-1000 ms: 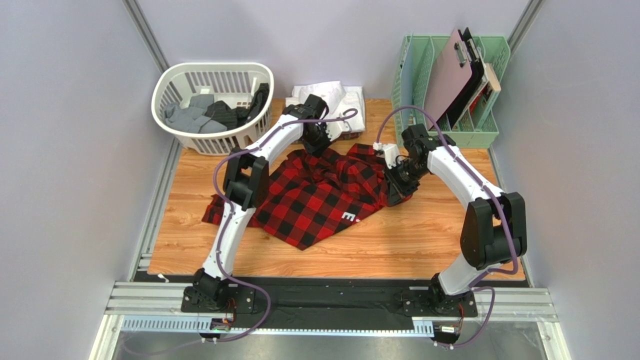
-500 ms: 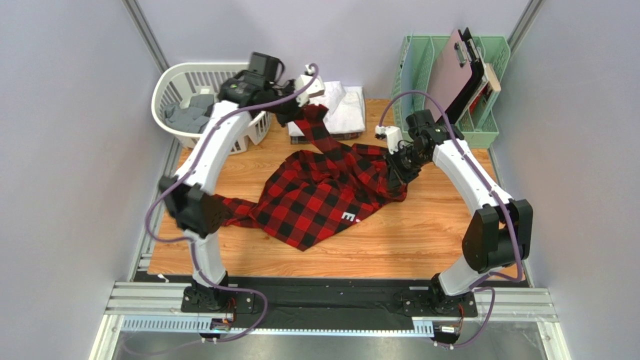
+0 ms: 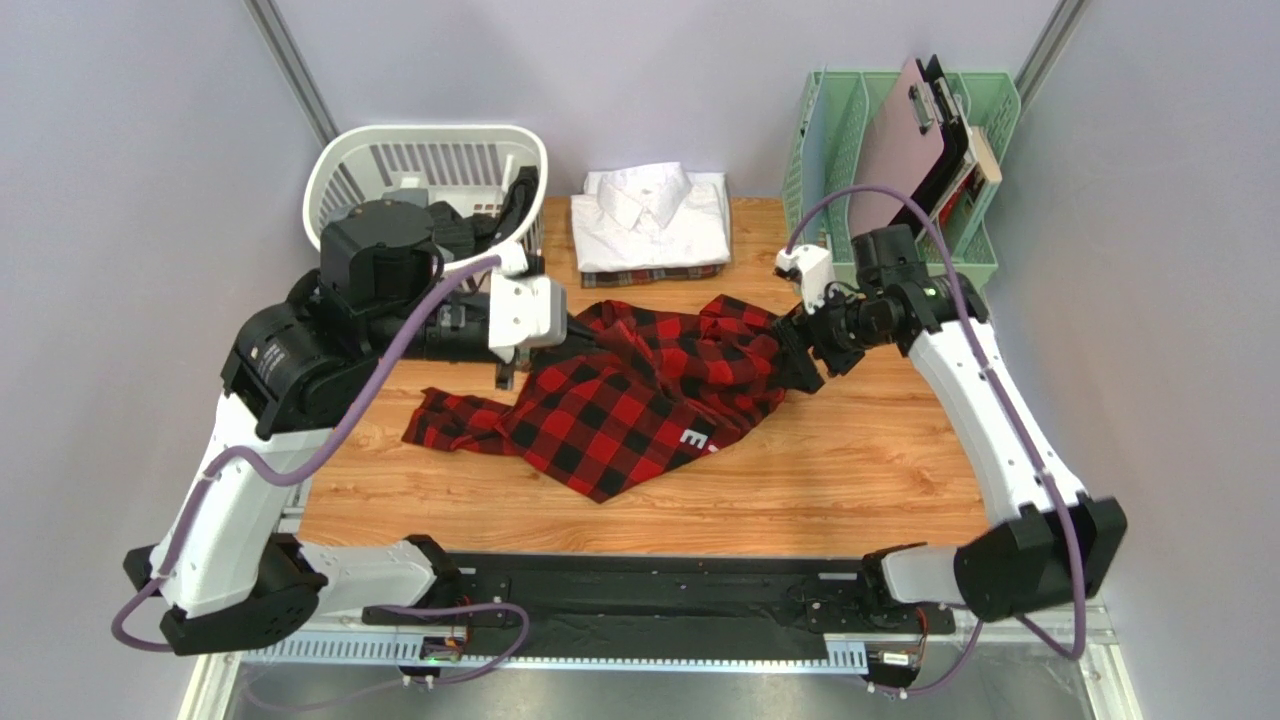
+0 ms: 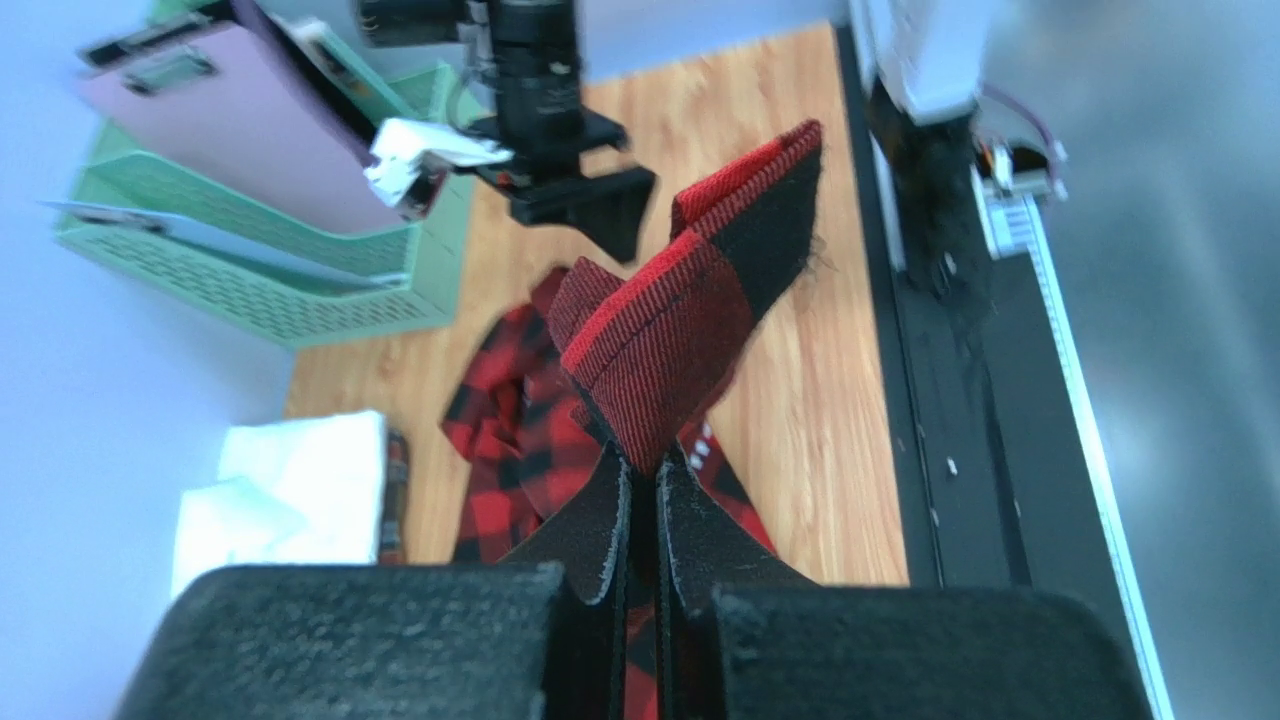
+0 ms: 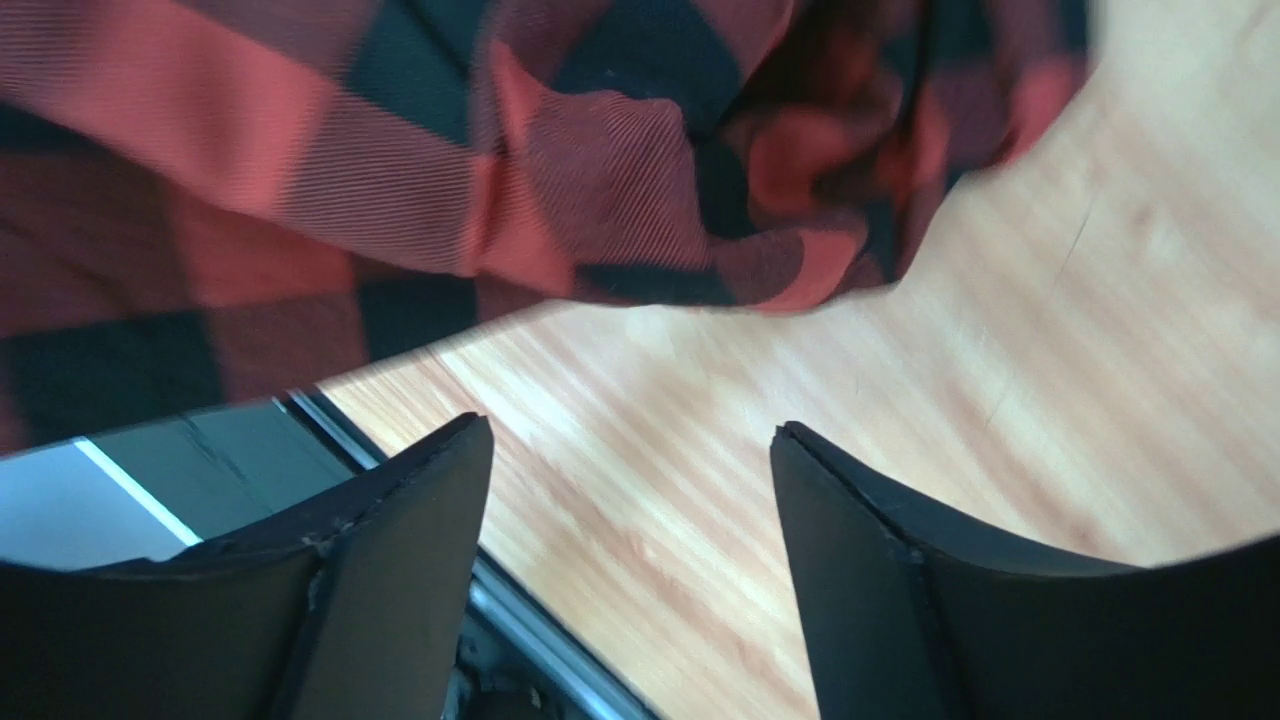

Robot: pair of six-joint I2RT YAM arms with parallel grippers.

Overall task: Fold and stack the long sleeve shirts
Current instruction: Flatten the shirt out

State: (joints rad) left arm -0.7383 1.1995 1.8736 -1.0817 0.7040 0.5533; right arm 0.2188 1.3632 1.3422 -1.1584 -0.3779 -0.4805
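Note:
A red-and-black checked flannel shirt point(image 3: 639, 405) lies crumpled in the middle of the wooden table point(image 3: 842, 480). My left gripper point(image 3: 573, 327) is at its left back corner, raised above the table. In the left wrist view that gripper point(image 4: 643, 468) is shut on a folded ridge of the flannel point(image 4: 691, 323). My right gripper point(image 3: 796, 360) hangs at the shirt's right edge. Its jaws point(image 5: 631, 438) stand open with only bare wood between them, and the flannel point(image 5: 451, 165) lies just beyond the tips. A folded white shirt point(image 3: 657, 210) rests on a dark plaid one point(image 3: 655, 276) at the back.
A white laundry basket point(image 3: 361, 162) holding grey and dark clothes stands at the back left, partly behind my left arm. A green file rack point(image 3: 902, 263) with clipboards is at the back right. The black rail point(image 3: 646, 578) runs along the near edge.
My left arm swung from the back of the table toward the left, carrying the flannel's corner with it. My right gripper opened and let go of the shirt's right edge.

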